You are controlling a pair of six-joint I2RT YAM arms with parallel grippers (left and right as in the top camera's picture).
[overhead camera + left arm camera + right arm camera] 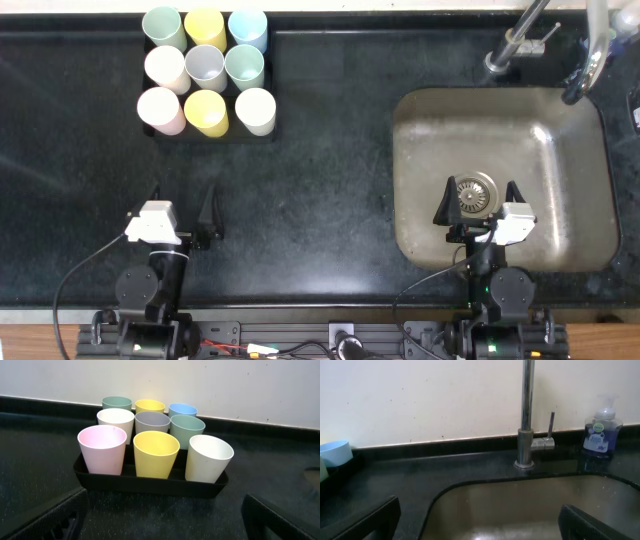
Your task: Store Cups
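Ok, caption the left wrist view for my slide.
Nine pastel cups, three by three, in a black tray on the dark counter, left tool open.

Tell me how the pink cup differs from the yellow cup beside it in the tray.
Colour: the pink cup is pale pink, the yellow cup pastel yellow. Place: the pink cup stands at a corner of the tray; the yellow cup stands mid-row, between it and a white cup. Both stand upright and empty.
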